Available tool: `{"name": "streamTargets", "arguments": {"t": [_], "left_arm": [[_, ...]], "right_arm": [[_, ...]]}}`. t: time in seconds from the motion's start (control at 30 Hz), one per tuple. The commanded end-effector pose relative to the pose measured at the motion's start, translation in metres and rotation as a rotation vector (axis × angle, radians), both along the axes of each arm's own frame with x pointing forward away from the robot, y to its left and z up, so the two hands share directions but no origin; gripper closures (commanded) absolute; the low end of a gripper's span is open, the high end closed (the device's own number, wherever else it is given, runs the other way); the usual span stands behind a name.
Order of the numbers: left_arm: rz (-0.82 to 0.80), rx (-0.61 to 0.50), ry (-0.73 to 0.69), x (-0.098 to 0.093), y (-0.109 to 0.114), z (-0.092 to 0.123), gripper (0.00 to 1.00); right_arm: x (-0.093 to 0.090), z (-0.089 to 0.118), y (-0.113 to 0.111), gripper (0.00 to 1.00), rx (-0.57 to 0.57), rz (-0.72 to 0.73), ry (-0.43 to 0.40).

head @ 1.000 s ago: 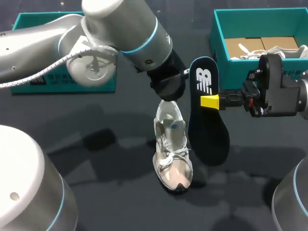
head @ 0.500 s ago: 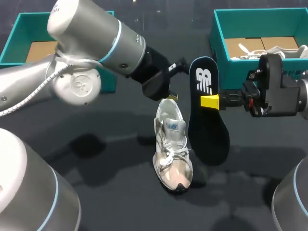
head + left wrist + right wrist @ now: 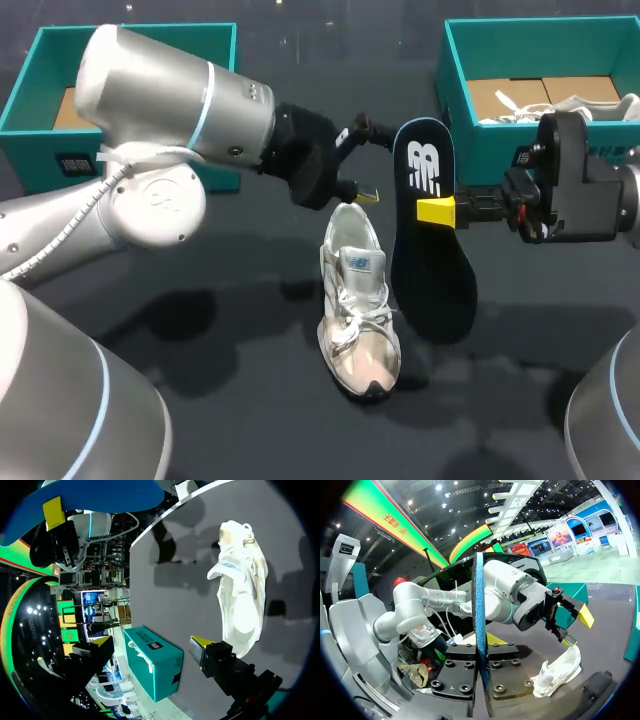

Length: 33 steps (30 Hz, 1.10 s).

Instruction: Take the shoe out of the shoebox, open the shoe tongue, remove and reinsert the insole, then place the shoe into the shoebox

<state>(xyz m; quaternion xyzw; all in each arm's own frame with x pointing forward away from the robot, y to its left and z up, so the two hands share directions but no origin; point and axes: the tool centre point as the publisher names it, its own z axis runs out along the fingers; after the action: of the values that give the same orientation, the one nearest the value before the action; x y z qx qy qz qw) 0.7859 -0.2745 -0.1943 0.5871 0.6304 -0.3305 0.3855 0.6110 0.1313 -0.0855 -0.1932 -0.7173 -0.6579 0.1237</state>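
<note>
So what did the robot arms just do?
The left gripper turned almost on the spot near the shoe's heel, fingers open. The right gripper stays shut on the dark insole, upright beside the shoe, which hasn't moved.

Looks past left gripper (image 3: 152, 642), fingers spread wide, onto white shoe (image 3: 241, 592) lying on grey surface (image 3: 175, 587); teal shoebox (image 3: 156, 666) ahead, blue insole (image 3: 85, 495) pinched by right gripper (image 3: 54, 511).

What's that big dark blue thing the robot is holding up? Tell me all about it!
That's the insole, the pad that goes inside a shoe. It is dark blue, long and flat, with a white logo at its heel end. The right gripper pinches it near the middle between its yellow-tipped fingers, holding it up in the air beside the shoe.
</note>
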Motion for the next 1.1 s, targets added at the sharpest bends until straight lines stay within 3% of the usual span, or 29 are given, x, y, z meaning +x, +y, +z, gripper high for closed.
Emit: {"name": "streamTargets", "arguments": {"t": [0.03,0.1,0.2,0.33,0.43,0.83,1.1], "left_arm": [[-0.011,-0.160,-0.002,0.003,0.000,0.005,0.00],[-0.009,-0.187,0.009,0.006,0.000,0.010,0.00],[-0.016,-0.224,0.002,0.011,0.004,0.018,0.00],[-0.020,-0.296,0.011,0.020,0.012,0.029,0.00],[-0.037,-0.320,0.011,0.021,0.013,0.031,0.00],[-0.037,-0.320,0.011,0.021,0.013,0.031,0.00],[-0.005,-0.346,-0.021,0.033,0.012,0.035,0.00]], "right_arm": [[0.000,-0.001,0.001,1.00,0.000,-0.001,0.000],[0.000,-0.001,0.001,1.00,0.000,-0.001,0.000],[0.021,0.002,-0.005,1.00,0.025,-0.005,0.024],[0.052,-0.003,-0.015,1.00,0.083,-0.030,0.085],[0.083,-0.017,-0.027,1.00,0.150,-0.054,0.165],[0.083,-0.017,-0.027,1.00,0.150,-0.054,0.165],[0.151,-0.024,-0.048,1.00,0.188,-0.102,0.387]]}}
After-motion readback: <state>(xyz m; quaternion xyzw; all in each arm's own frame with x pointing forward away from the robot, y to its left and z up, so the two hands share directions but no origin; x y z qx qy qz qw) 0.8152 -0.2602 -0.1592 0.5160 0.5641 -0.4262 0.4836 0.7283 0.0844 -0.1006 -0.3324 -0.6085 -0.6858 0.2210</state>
